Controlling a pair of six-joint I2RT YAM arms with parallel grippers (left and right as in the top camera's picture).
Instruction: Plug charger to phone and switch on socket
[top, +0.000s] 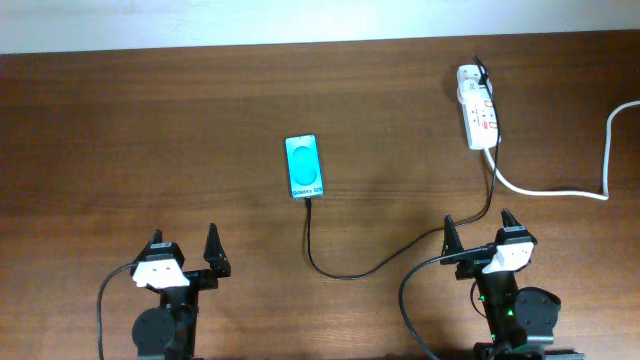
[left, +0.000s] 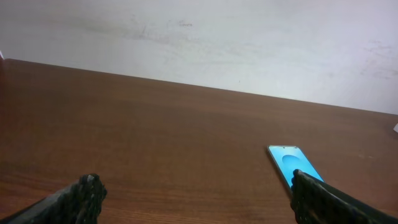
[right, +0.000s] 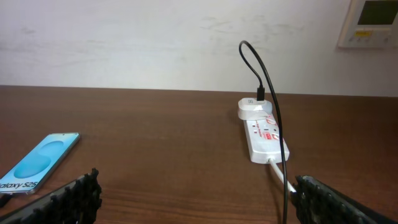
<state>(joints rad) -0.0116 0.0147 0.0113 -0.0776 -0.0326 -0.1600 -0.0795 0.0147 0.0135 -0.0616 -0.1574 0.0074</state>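
Your left jaws and right jaws are hanging spread and empty; ahead, the charger (top: 308, 230) is seemingly touching the phone (top: 304, 167).

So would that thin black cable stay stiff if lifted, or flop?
Probably floppy: the charger cable lies in loose curves on the table and loops over the power strip. Being thin, it is likely light, and would probably sag and trail when lifted.
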